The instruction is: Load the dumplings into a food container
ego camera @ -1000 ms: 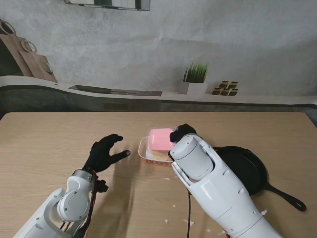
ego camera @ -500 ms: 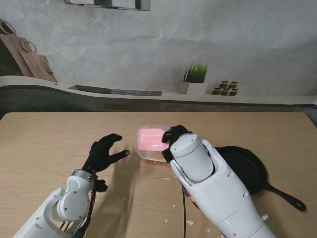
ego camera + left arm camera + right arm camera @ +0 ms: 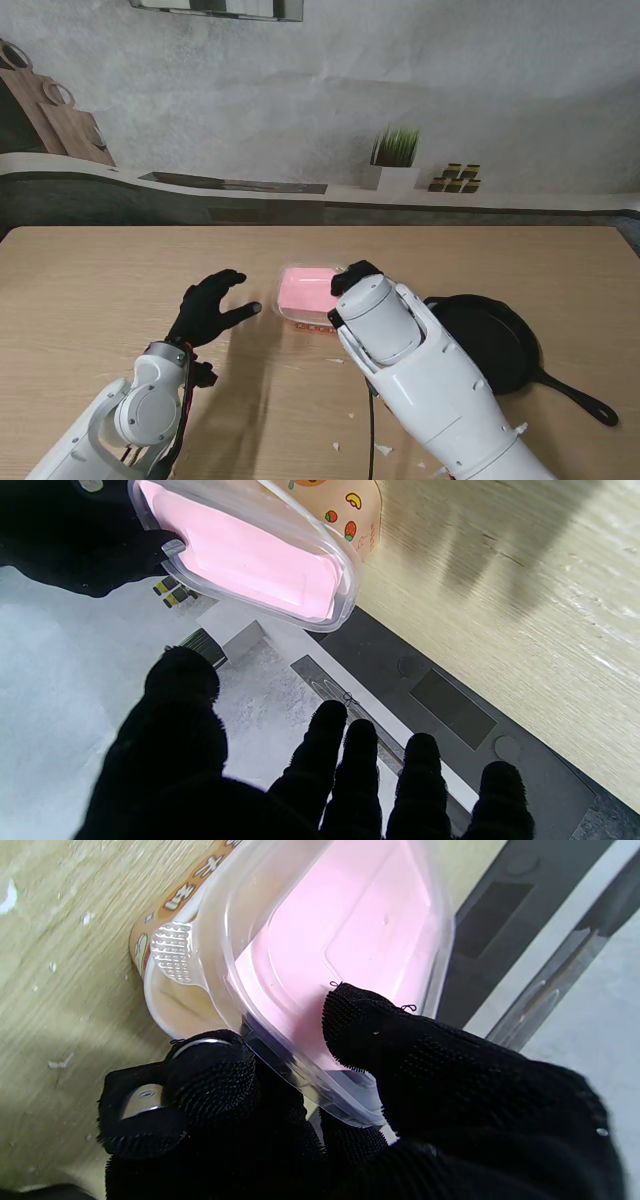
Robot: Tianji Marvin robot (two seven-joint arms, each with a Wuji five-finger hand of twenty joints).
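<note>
A clear lid with a pink top [image 3: 306,288] [image 3: 250,565] [image 3: 345,940] hangs over the printed food container [image 3: 312,322] [image 3: 350,515] [image 3: 165,990] at mid-table. My right hand [image 3: 352,277] [image 3: 300,1090] is shut on the lid's right edge, thumb on top and fingers under the rim. The lid sits tilted above the container's opening. My left hand [image 3: 208,308] [image 3: 310,770] hovers open to the container's left, fingers spread and holding nothing. No dumplings can be made out; the container's inside is hidden by the lid.
A black frying pan [image 3: 500,345] lies to the right of my right arm, its handle pointing toward the near right. Small white crumbs [image 3: 385,450] dot the wood close to me. A potted plant [image 3: 393,160] stands on the ledge behind the table.
My right hand has carried the pink lid leftward and lower over the container. The left hand has stayed where it was.
</note>
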